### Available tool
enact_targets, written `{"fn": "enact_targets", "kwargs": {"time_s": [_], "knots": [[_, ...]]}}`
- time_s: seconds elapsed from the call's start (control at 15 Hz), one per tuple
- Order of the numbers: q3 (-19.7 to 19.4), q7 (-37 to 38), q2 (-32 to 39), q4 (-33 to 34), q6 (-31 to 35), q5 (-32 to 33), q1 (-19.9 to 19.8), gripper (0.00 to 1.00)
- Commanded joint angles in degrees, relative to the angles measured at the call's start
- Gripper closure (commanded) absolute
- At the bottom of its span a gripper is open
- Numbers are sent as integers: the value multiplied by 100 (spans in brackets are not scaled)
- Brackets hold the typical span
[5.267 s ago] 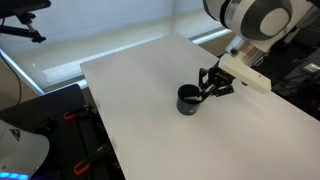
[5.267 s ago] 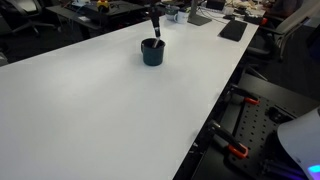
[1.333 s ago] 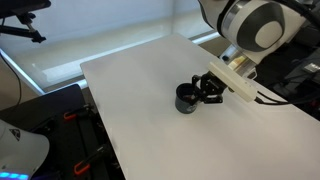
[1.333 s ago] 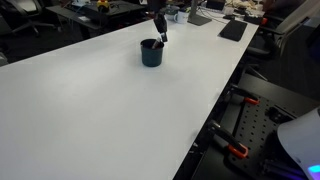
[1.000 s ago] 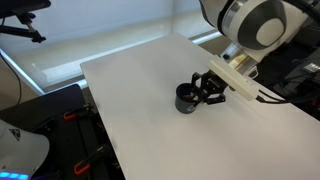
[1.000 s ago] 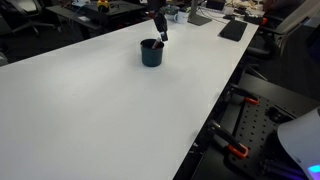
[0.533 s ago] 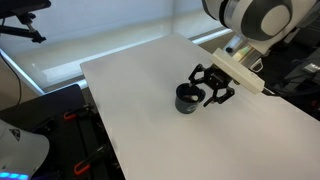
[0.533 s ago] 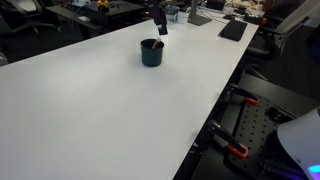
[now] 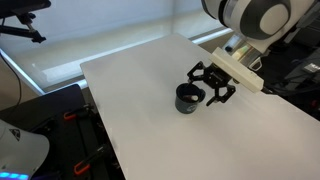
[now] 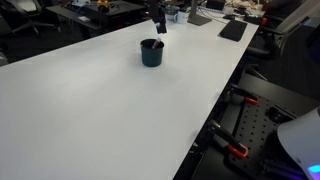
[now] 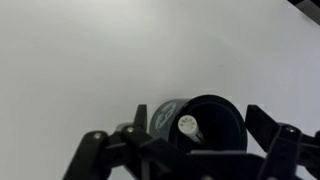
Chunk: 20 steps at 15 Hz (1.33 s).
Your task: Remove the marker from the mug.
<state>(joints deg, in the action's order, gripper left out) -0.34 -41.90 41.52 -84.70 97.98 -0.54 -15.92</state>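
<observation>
The black mug stands upright on the white table, also seen in an exterior view and at the bottom of the wrist view. The marker leans inside the mug, its pale round end showing near the rim; its body is lost in the dark interior. My gripper hangs open just above and beside the mug, apart from it. In the wrist view the gripper has its fingers spread on either side of the mug's mouth, with nothing held between them.
The white table runs wide around the mug. A dark keyboard and desk clutter lie at its far end. Black frames with orange clamps stand below the table's edge.
The gripper has opened wide and risen a little from the mug's rim. The marker stays inside the mug, which has not moved.
</observation>
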Motion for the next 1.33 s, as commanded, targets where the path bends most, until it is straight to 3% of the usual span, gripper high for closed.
{"fn": "enact_targets", "kwargs": {"time_s": [0.0, 1.07, 1.13, 1.2, 1.27], "knots": [[38, -195, -176, -216, 207, 3, 0, 0], [135, -461, -61, -176, 267, -92, -4, 0], [136, -483, -55, -174, 251, -105, -8, 6], [131, -488, -55, -179, 244, -110, -6, 27], [127, -480, -58, -187, 240, -119, -8, 31]]}}
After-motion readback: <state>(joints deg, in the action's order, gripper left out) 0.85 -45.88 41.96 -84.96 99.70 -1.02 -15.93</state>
